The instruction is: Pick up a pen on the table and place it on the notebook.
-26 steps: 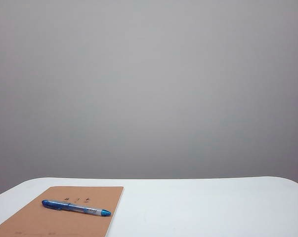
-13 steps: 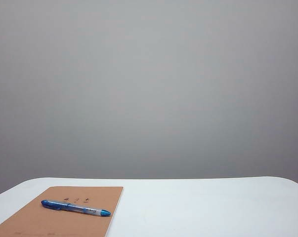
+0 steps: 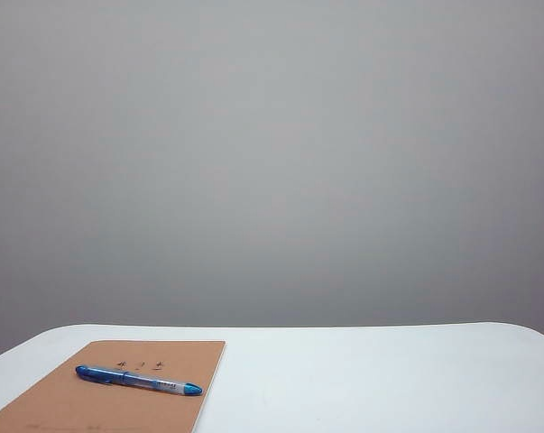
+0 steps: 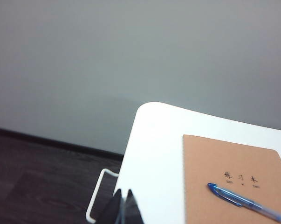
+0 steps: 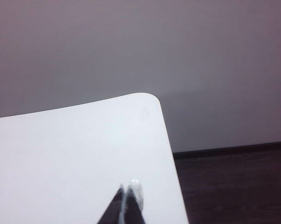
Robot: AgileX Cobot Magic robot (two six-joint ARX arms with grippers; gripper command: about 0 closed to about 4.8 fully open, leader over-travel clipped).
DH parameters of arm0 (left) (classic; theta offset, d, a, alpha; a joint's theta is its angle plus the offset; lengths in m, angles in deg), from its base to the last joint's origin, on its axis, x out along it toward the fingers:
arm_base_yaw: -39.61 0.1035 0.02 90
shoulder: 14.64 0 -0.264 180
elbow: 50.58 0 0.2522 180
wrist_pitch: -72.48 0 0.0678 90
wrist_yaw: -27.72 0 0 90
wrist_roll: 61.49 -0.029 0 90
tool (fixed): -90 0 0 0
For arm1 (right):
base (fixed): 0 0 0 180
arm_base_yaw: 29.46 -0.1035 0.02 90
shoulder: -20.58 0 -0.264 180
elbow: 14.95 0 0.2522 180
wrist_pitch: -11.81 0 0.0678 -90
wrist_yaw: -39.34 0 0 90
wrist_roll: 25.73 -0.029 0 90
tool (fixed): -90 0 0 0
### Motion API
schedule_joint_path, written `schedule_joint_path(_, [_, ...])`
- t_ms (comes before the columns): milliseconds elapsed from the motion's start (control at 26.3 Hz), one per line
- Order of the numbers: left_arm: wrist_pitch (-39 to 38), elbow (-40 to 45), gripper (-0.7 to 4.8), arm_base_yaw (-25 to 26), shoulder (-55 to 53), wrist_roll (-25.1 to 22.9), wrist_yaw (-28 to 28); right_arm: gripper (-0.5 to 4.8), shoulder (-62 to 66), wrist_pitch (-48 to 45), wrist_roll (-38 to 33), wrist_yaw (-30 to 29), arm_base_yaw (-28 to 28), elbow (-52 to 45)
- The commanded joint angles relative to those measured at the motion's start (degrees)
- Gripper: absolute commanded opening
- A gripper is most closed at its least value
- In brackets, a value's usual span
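The blue pen (image 3: 138, 380) with its clear barrel lies flat across the tan notebook (image 3: 91, 401), which rests at the front left of the white table (image 3: 371, 379). The left wrist view shows the same pen (image 4: 245, 203) on the notebook (image 4: 215, 163), its blue end toward the small dark characters. My left gripper (image 4: 123, 192) is shut and empty, hanging over the table's left edge, apart from the notebook. Over bare tabletop near the right edge, my right gripper (image 5: 128, 186) is shut and empty too. Neither arm shows in the exterior view.
A white bar of the table's frame (image 4: 94, 198) juts out below the left edge above dark floor (image 4: 42, 182). Dark floor (image 5: 233, 186) also lies past the table's rounded right corner (image 5: 147, 100). A plain grey wall stands behind.
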Motion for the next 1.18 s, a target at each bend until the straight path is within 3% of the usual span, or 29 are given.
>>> schedule_joint_path(38, [-0.2,0.2,-0.06,0.0,0.0,-2.2,1.0,-0.06,0.1,-0.2,0.2,-0.1,0.0,-0.3])
schedule_joint_path(1177, [-0.1,0.2,-0.05,0.1,0.0,-1.1,1.0,-0.06,0.0,-0.3,0.1,-0.1,0.0,-0.3])
